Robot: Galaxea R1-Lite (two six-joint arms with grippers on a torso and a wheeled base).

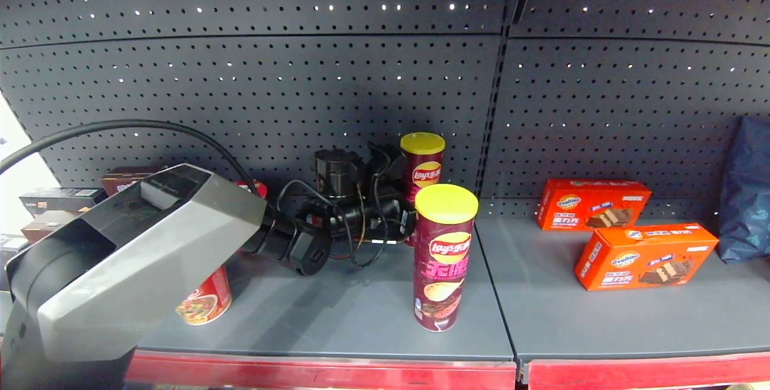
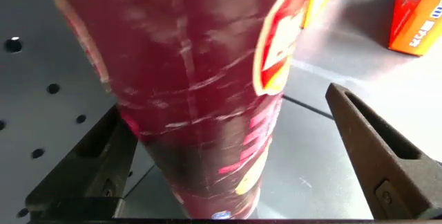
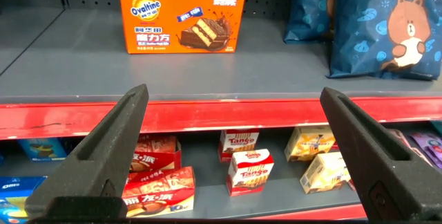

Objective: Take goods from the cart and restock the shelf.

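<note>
Two maroon chips cans with yellow lids stand on the grey shelf (image 1: 337, 312). The front can (image 1: 445, 257) is near the shelf's middle; the rear can (image 1: 423, 167) is close to the pegboard. My left gripper (image 1: 394, 212) is at the rear can's lower part, behind the front can. In the left wrist view the can (image 2: 200, 79) sits between the fingers of the left gripper (image 2: 228, 103). One finger is close against it and the other finger (image 2: 373, 148) stands apart, so the gripper is open. My right gripper (image 3: 235, 92) is open and holds nothing, in front of the shelf's red edge (image 3: 228, 110).
Two orange cake boxes (image 1: 592, 203) (image 1: 646, 256) lie on the right shelf section, with a blue bag (image 1: 746, 191) at the far right. A red can (image 1: 204, 300) stands at the front left, partly behind my left arm. The lower shelf holds several snack boxes (image 3: 248, 172).
</note>
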